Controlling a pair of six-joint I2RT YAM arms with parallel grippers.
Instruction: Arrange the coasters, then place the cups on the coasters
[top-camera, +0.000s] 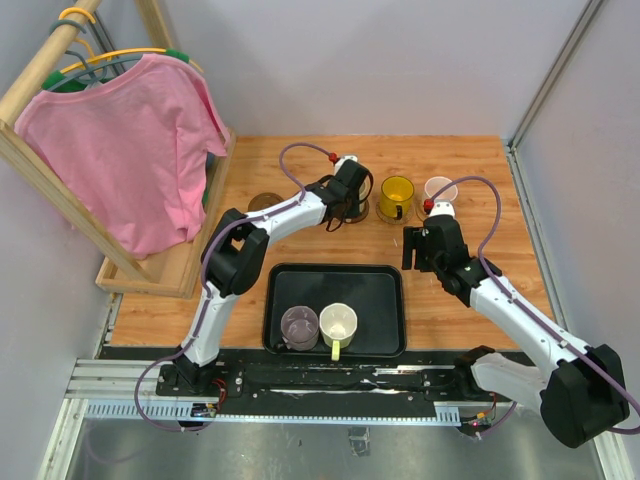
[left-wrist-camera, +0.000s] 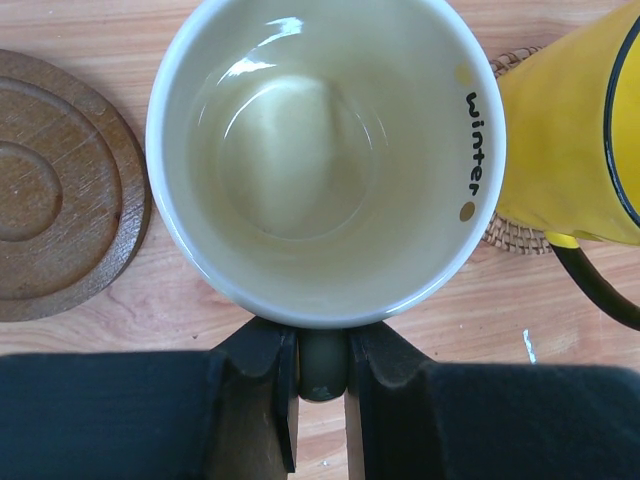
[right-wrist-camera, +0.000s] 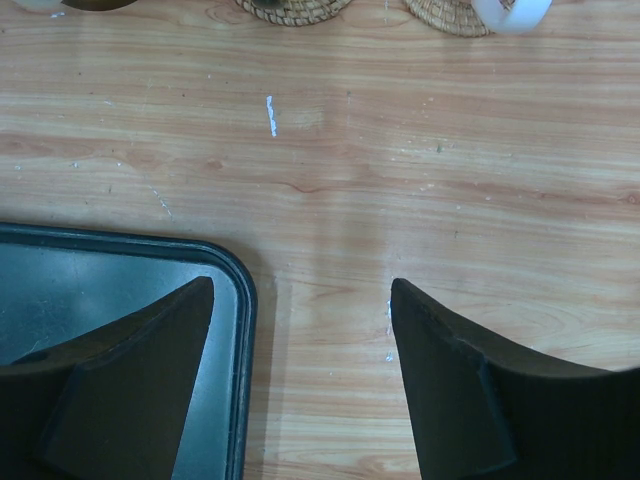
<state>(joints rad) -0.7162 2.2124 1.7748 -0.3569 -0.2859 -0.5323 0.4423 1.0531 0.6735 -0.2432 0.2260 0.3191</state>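
My left gripper (left-wrist-camera: 322, 342) is shut on the dark handle of a cream cup (left-wrist-camera: 320, 140) marked "winter", which stands upright and hides whatever lies under it. A dark brown coaster (left-wrist-camera: 55, 190) lies bare just to its left. To its right an amber-yellow cup (left-wrist-camera: 575, 110) sits on a woven tan coaster (left-wrist-camera: 515, 232). In the top view the left gripper (top-camera: 349, 203) covers the cream cup, with the brown coaster (top-camera: 263, 202), yellow cup (top-camera: 396, 197) and pale pink cup (top-camera: 440, 189) in a row. My right gripper (top-camera: 425, 246) (right-wrist-camera: 300, 300) stands open and holds nothing, beside the tray corner.
A black tray (top-camera: 372, 298) near the arm bases holds a grey-lilac cup (top-camera: 299, 326) and a white cup with a yellowish handle (top-camera: 338, 324). Its corner (right-wrist-camera: 238, 290) shows under my right fingers. A wooden rack with a pink shirt (top-camera: 125, 150) stands at the left.
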